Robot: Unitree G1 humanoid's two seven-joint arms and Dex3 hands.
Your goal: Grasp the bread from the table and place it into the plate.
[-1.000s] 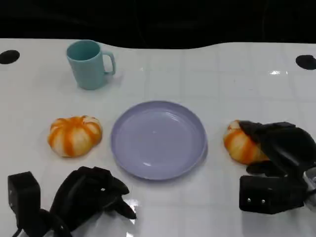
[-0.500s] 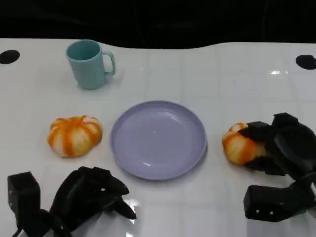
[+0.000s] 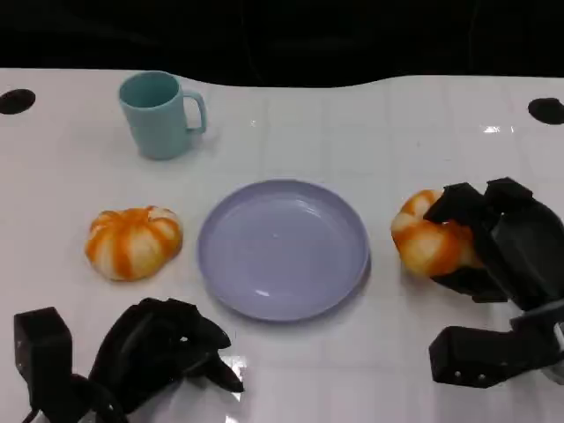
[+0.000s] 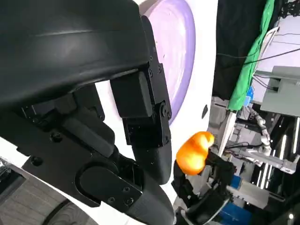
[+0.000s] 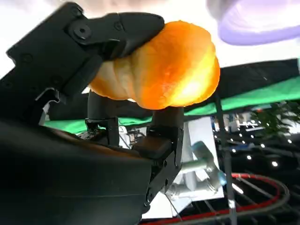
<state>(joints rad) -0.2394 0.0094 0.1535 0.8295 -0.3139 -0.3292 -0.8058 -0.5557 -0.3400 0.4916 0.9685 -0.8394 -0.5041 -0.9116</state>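
My right hand (image 3: 493, 242) grips an orange-and-white bread roll (image 3: 426, 236) just right of the lavender plate (image 3: 282, 248); the roll hangs a little above the table. In the right wrist view the fingers (image 5: 117, 28) clamp the roll (image 5: 164, 70) from two sides, with the plate's rim (image 5: 258, 28) beyond it. A second striped roll (image 3: 133, 241) lies on the table left of the plate. My left hand (image 3: 163, 348) rests low at the near left, fingers curled with nothing in them. The left wrist view shows its fingers (image 4: 140, 112), the plate (image 4: 180, 51) and the held roll (image 4: 194, 152) far off.
A teal mug (image 3: 161, 114) stands at the back left, handle to the right. Black round marks sit at the far table corners (image 3: 16, 100) (image 3: 546, 109). The white table's far edge (image 3: 282, 81) borders a dark background.
My right hand has closed around the right roll and raised it slightly, shifting it a bit toward the far side. The left hand, left roll, plate and mug stay put.
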